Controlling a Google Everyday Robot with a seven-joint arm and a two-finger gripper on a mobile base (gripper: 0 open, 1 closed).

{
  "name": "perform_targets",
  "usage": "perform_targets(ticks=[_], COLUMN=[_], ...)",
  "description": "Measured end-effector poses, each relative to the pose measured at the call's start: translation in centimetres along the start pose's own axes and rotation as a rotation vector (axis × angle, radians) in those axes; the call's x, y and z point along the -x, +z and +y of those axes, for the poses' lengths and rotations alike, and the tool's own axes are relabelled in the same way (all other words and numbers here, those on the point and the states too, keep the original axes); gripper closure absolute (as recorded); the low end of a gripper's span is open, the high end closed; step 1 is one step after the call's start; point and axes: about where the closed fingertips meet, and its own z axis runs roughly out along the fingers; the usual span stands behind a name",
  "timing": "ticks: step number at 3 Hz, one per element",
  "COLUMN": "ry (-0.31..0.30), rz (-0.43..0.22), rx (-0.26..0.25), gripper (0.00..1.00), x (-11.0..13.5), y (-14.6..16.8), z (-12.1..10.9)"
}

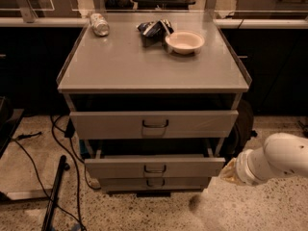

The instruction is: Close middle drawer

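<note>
Grey metal middle drawer (120, 168) juts nearward, not yet closed. The gripper (229, 172) sits just right of its front, probably lining up a push; its state I cannot tell.

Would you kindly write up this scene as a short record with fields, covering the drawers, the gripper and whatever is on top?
cabinet: grey, three drawers, flat top
top drawer: tallest front, dark gap below it
middle drawer: pulled out, front forward of the one below
bottom drawer: lowest, narrowest front
can: on its side, back left of the top
bowl: pale, upright, back right
wrapper: dark, just left of the bowl
gripper: low right, by the middle drawer's right end; contact not clear
cables: on the floor, left
</note>
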Motion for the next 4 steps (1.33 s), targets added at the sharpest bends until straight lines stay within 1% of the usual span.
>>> perform_targets(ticks=[1, 2, 3, 4], ry=[-0.012, -0.014, -0.023, -0.023], rz=[-0.017, -0.031, -0.034, -0.034], rx=[-0.016, 0.009, 0.080, 0.080], gripper=[1.00, 1.00, 1.00, 1.00], x=[-1.0, -1.6, -2.0, -2.0], y=[4.7, 9.7, 16.1, 16.1], z=[-1.4, -2.3, -1.6, -1.6])
